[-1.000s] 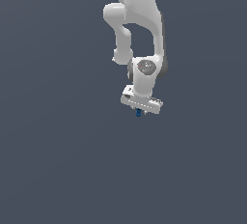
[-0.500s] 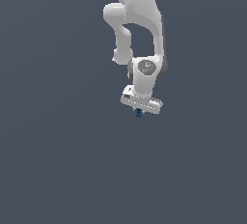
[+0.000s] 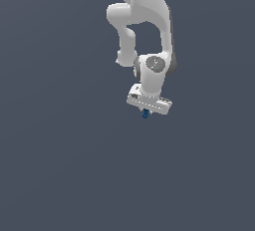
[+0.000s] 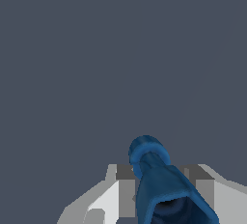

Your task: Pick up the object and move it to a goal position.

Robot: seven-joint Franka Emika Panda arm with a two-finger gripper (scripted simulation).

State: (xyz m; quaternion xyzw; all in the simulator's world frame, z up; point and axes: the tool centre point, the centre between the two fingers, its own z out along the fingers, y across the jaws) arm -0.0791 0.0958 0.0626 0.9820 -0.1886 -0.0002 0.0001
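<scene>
Blue object (image 3: 145, 114) pinched in the white hand (image 3: 146, 112), poking out just below it under the arm (image 3: 144, 21). Up close, blue object (image 4: 161, 182) wedged between the grey fingers (image 4: 126, 189), rounded tip sticking out beyond them over plain grey ground.

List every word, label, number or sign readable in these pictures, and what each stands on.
None: no text can be read anywhere.
The white gripper carries no lettering.
The blue object between its fingers is plain.
The grey background is blank.
</scene>
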